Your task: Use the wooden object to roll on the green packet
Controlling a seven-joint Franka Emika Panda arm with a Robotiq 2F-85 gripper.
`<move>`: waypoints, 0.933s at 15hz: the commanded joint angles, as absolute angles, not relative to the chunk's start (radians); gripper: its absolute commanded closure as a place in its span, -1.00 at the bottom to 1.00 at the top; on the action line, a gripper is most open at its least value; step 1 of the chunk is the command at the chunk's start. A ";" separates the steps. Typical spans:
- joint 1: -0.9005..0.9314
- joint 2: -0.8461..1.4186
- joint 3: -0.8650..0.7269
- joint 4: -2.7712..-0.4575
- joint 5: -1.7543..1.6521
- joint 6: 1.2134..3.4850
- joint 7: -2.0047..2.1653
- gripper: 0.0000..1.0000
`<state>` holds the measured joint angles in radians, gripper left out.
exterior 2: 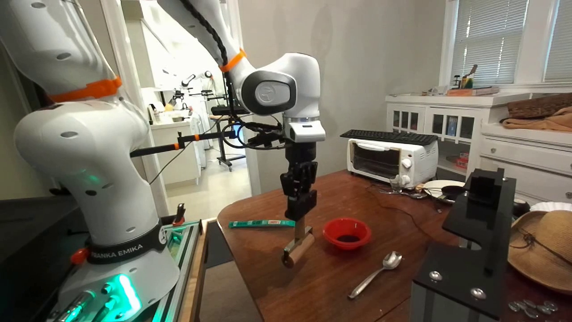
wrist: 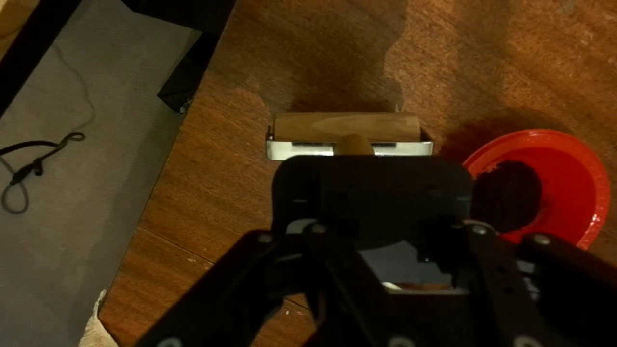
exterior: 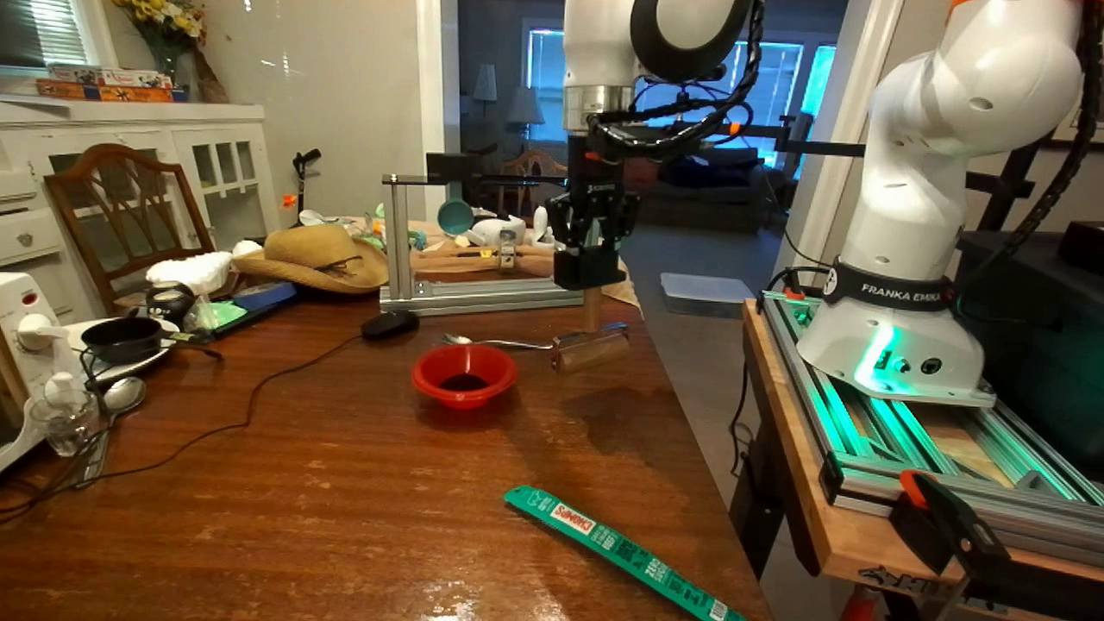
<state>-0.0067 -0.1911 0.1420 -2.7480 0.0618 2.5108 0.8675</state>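
Note:
The wooden object is a tan wooden roller (exterior: pixel 597 352) on a metal bracket with an upright wooden handle. It also shows in an exterior view (exterior 2: pixel 302 250) and in the wrist view (wrist: pixel 347 126). My gripper (exterior: pixel 590 269) is shut on the handle and points down, with the roller hanging below it, seemingly a little above the table. The gripper also shows in an exterior view (exterior 2: pixel 301 205) and in the wrist view (wrist: pixel 371 188), where its fingers hide most of the handle. The green packet (exterior: pixel 623 552) lies flat on the table near the edge, apart from the roller; it also shows in an exterior view (exterior 2: pixel 261 223).
A red bowl (exterior: pixel 440 379) with dark contents stands beside the roller, also in the wrist view (wrist: pixel 573 178). A silver spoon (exterior 2: pixel 373 277) lies near the bowl. A metal frame (exterior: pixel 483 297) stands behind. A black mouse (exterior: pixel 390 324) and cable lie on the wooden table (exterior: pixel 302 517).

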 commanded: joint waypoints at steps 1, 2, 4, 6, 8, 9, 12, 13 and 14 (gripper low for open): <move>-0.001 -0.190 0.132 -2.747 0.060 2.509 0.868 0.07; -0.002 -0.190 0.131 -2.747 0.060 2.509 0.868 0.07; -0.002 -0.190 0.131 -2.747 0.060 2.509 0.868 0.07; 0.017 -0.184 0.137 -2.730 0.080 2.483 0.847 0.57; 0.049 -0.174 0.152 -2.719 0.098 2.462 0.821 0.57; 0.064 -0.174 0.164 -2.718 0.096 2.457 0.814 0.57; 0.112 -0.164 0.189 -2.700 0.115 2.438 0.798 0.57; 0.130 -0.160 0.199 -2.691 0.129 2.435 0.795 0.57; 0.144 -0.156 0.210 -2.684 0.137 2.437 0.799 0.57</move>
<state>0.1066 -0.1699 0.1913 -2.7218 0.0972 2.4701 0.8234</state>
